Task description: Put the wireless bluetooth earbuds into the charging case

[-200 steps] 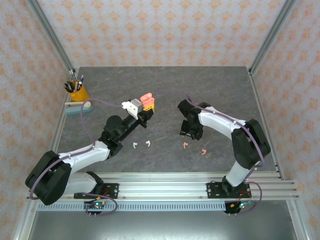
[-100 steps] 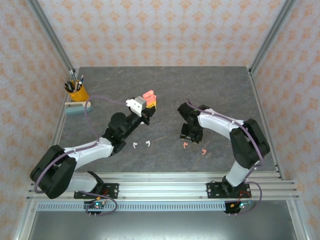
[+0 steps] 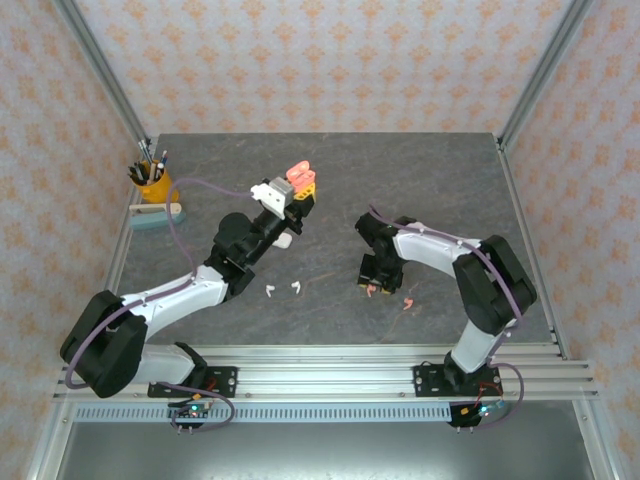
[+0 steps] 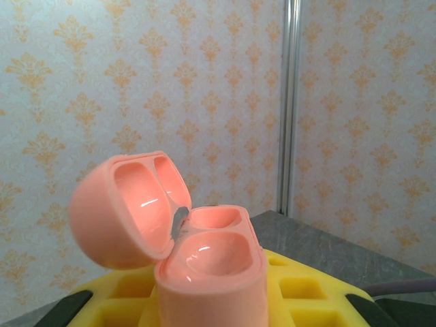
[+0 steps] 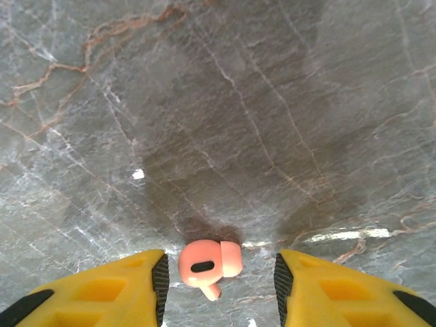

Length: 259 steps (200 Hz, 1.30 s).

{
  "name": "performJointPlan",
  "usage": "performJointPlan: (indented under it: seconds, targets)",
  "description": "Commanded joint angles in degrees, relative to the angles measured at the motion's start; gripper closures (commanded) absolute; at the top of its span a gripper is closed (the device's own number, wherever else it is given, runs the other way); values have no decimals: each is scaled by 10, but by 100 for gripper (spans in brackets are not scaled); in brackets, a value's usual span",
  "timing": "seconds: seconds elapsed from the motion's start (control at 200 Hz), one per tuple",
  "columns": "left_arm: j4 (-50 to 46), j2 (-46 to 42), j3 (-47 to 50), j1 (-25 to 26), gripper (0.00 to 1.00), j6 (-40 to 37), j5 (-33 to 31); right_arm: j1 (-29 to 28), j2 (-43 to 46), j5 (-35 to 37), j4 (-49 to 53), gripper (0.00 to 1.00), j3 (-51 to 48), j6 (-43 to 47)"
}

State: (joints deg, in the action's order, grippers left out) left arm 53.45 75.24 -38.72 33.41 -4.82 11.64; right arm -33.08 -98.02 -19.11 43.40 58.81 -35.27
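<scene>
- The left gripper [image 3: 300,203] is clenched on the open pink case [image 4: 208,262]. It holds the case up off the table [image 3: 330,160], lid hinged back, both hollows bare and facing upward.
- Two white earbuds [image 3: 271,291] lie side by side on the table, nearer the front edge than that arm's wrist and apart from both grippers.
- The right gripper [image 5: 216,279] points down with its jaws released, one yellow finger [image 5: 102,293] on each side of a pink earbud [image 5: 208,260].
- That earbud lies flat on the table, between the fingers and touching neither. Its stem points toward the front edge, roughly crosswise to the line on which the jaws close. The right arm is plainly the nearer one.
- The other pink earbud [image 3: 406,303] lies just to the right of that gripper, closer to the front edge.
- Against a second ago, the left arm has carried the case farther back and a little to the right.
- The right gripper has come forward. The pink earbud then lay clear in front of it, and now the fingers bracket it.
</scene>
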Motion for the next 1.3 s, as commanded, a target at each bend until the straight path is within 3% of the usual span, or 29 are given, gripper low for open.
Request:
performJointPlan:
  seconds: [0.0, 0.736, 1.291]
  targets:
    - [-1, -18, -21, 4, 100, -18, 10, -3, -13, 9, 0, 54, -4, 10]
    - [-12, -27, -17, 3, 100, -12, 12, -3, -45, 27, 4, 62, 28, 16]
    - [-18, -25, -20, 3, 100, -10, 18, -3, -51, 30, 4, 74, 32, 23]
